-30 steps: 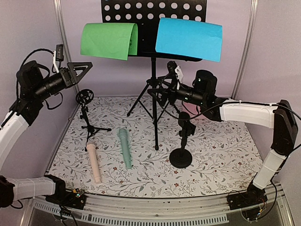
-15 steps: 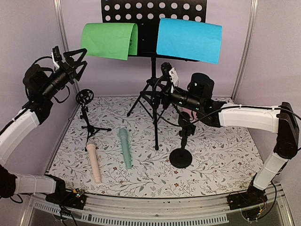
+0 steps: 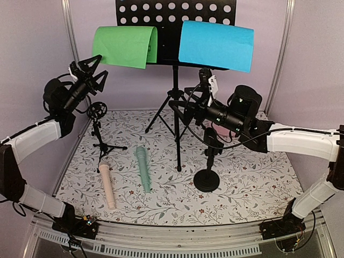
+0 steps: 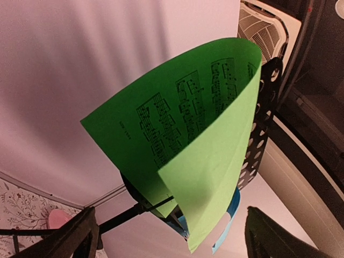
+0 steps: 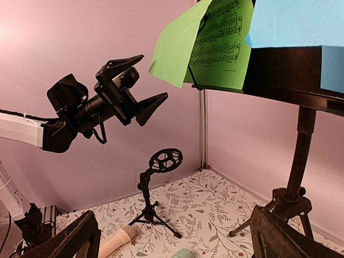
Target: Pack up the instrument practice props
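The black perforated music rack stands on tripod legs at the back, with a curled green sheet and a blue sheet on it. My left gripper is open just left of the green sheet's lower edge, apart from it. In the left wrist view the green sheet hangs ahead, above the open gripper. My right gripper is open beside the rack's pole, holding nothing. The mint microphone and pink microphone lie on the mat. A tripod mic support and a round-base support stand upright.
The floral mat is walled in on the left, back and right. The rack's spread legs take up the back middle. Something pink shows behind my right arm. In the right wrist view the tripod support stands near the back left corner.
My left gripper has swung toward the green sheet's lower left edge. My right gripper has shifted up and a little to the right, near the pole.
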### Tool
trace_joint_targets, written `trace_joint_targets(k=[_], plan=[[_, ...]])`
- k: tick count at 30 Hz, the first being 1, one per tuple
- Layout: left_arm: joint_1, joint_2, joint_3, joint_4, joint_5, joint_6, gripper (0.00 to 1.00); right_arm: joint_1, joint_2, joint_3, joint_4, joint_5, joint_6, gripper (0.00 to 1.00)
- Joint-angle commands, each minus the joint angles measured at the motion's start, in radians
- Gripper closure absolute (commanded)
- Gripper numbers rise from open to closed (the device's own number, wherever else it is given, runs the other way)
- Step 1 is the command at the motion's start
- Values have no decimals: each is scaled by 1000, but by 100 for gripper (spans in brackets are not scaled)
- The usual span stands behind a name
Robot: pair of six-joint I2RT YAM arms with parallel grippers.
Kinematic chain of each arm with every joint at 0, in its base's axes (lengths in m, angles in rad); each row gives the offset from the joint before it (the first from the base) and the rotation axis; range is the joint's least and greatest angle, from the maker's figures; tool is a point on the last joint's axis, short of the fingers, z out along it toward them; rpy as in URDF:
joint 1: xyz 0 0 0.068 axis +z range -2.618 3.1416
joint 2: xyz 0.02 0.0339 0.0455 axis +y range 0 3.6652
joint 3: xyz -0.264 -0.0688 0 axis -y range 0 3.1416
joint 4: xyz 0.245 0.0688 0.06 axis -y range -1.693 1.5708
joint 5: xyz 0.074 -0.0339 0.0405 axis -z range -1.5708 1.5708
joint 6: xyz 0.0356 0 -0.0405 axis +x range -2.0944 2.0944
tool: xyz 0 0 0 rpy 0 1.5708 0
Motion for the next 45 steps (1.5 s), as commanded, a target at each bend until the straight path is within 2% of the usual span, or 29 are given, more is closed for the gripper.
trace_joint_targets(k=[1,12,16,22,29,34,39,45], plan=[[0,47,46,114,-7,-85,6,11,-52,-28,5,34,-3,1],[-38,113,77,313,56,-96,16,10,-81,-50,3,19,-49,1],[-52,99,88,292,66,-65,21,12,-90,-64,2,14,-54,1],[-60,43,93,204,62,4,40,11,-90,-63,1,3,-52,1],[-60,-1,94,172,52,39,49,11,-72,-40,0,-18,-52,1],[-63,-27,96,143,48,56,63,12,-67,-34,-10,-21,-52,1],[-64,-58,100,66,10,76,70,11,-53,-27,-8,-28,-43,1],[-71,-45,134,62,-20,77,75,17,-48,-22,-10,-39,-18,1]])
